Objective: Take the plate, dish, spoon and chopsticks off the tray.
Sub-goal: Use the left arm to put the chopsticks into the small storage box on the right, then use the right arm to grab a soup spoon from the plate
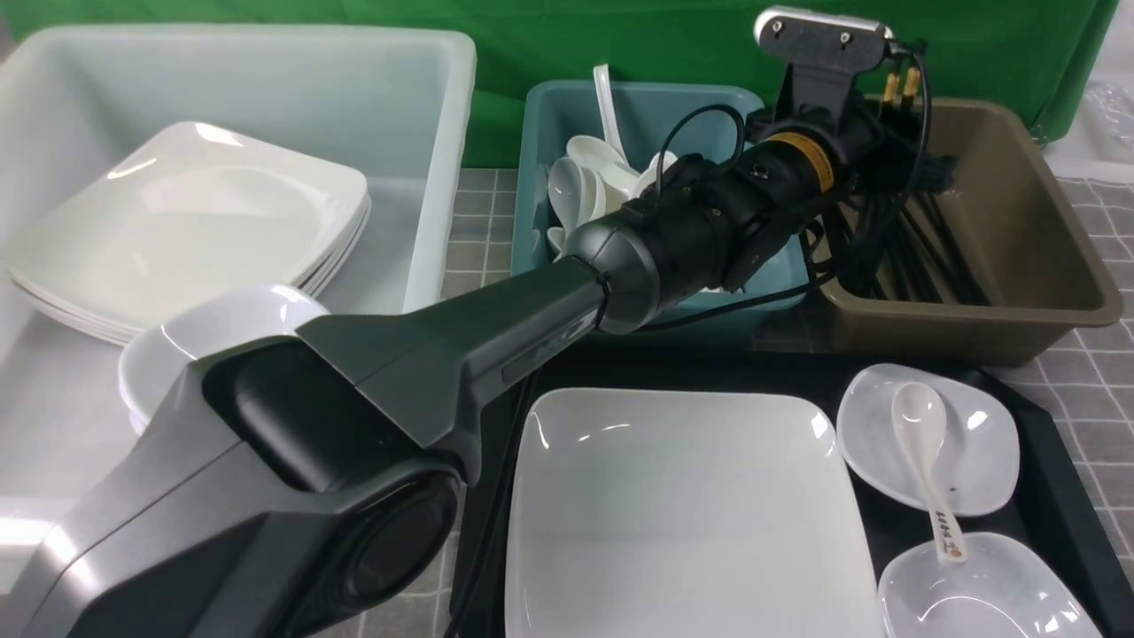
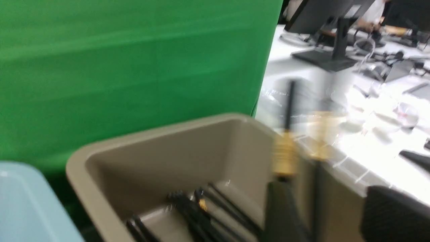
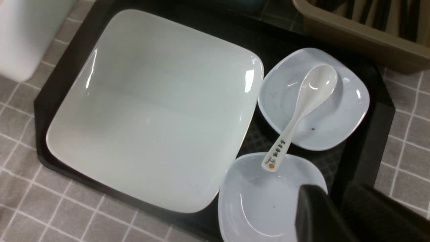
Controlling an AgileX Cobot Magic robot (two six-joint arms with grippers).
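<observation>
My left gripper hangs over the brown bin, jaws wide apart. The black chopsticks with gold bands stand blurred between the fingers; in the front view their gold ends poke up behind the wrist. On the black tray lie the big square plate, a small dish with the spoon across it, and a nearer dish. My right gripper hovers above the near dish by the tray rim, fingers slightly apart and empty. The plate and spoon show below it.
Several black chopsticks lie in the brown bin. A teal bin holds white spoons. The large white bin at the left holds stacked square plates and small dishes. My left arm stretches across the tray's back edge.
</observation>
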